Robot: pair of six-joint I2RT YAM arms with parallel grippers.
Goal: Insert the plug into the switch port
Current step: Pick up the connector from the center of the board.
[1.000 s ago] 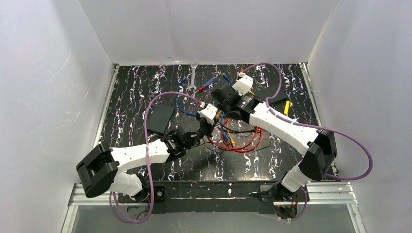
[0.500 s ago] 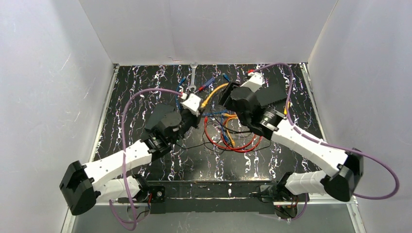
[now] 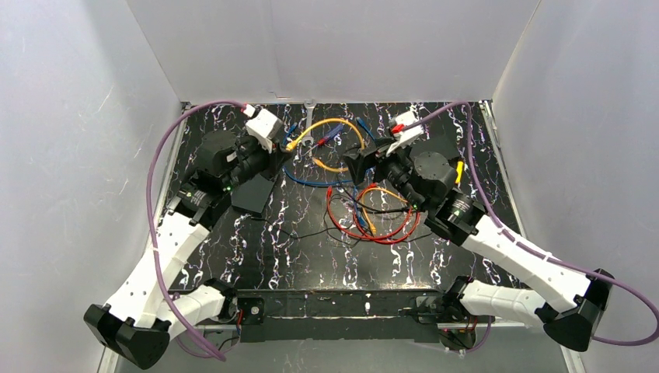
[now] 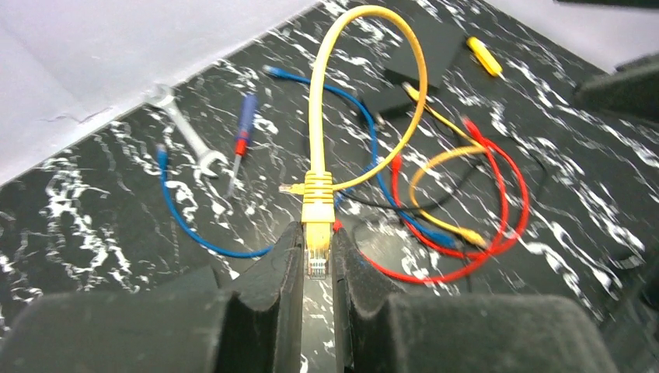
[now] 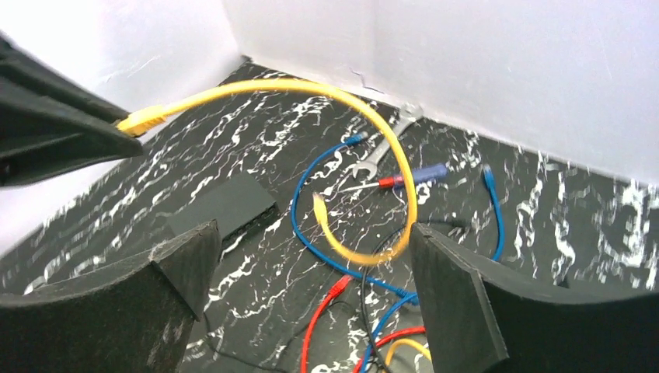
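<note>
My left gripper (image 4: 316, 235) is shut on the yellow plug (image 4: 317, 247) of a yellow cable (image 4: 315, 93) that loops away over the mat. From above, the left gripper (image 3: 280, 148) is at the back left, just beyond the switch (image 3: 253, 195), a flat black box lying on the mat. The right wrist view shows the switch (image 5: 224, 203) and the plug (image 5: 144, 119) sticking out of the left fingers (image 5: 62, 128) above it. My right gripper (image 5: 311, 260) is open and empty, hanging over the cable pile near the middle (image 3: 356, 162).
A tangle of red, blue, black and yellow cables (image 3: 373, 214) lies mid-mat. A wrench (image 3: 309, 118) and a blue-handled screwdriver (image 3: 329, 134) lie at the back. A plain black slab (image 4: 437, 39), a small black block (image 4: 392, 101) and a yellow piece (image 3: 458, 171) are on the right.
My left arm has swung from mid-mat to the back left, drawing the yellow cable out with it. My right gripper has gone from shut to wide open.
</note>
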